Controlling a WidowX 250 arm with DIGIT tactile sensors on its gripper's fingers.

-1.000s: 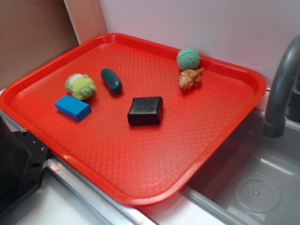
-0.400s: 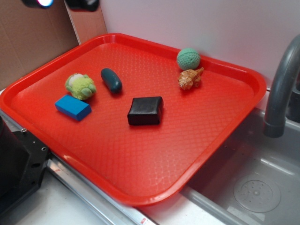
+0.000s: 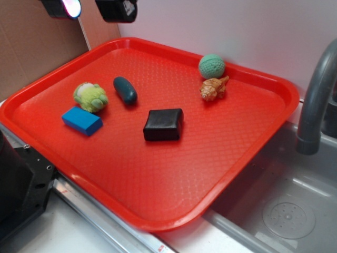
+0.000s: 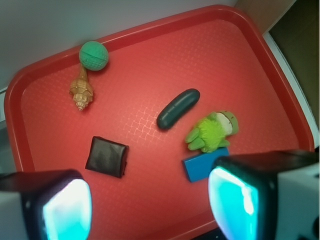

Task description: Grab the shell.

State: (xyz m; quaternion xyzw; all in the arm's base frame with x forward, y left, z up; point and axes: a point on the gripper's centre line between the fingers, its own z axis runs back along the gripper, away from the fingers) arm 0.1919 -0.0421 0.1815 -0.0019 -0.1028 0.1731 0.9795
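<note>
The shell is a small tan-orange spiral with a pointed tip, lying on the red tray at its far right, just in front of the green knitted ball. In the wrist view the shell lies at the upper left, below the ball. My gripper hangs high above the tray's far left corner, well away from the shell. It is open: the two fingers stand wide apart with nothing between them, and the gripper looks down at the tray and the things on it.
On the tray also lie a black block, a dark teal oblong, a fuzzy yellow-green plush toy and a blue block. A grey tap and a sink are on the right. Cardboard stands at the back left.
The gripper has come into the exterior view at the top left and moved lower and to the right. Nothing on the tray has moved.
</note>
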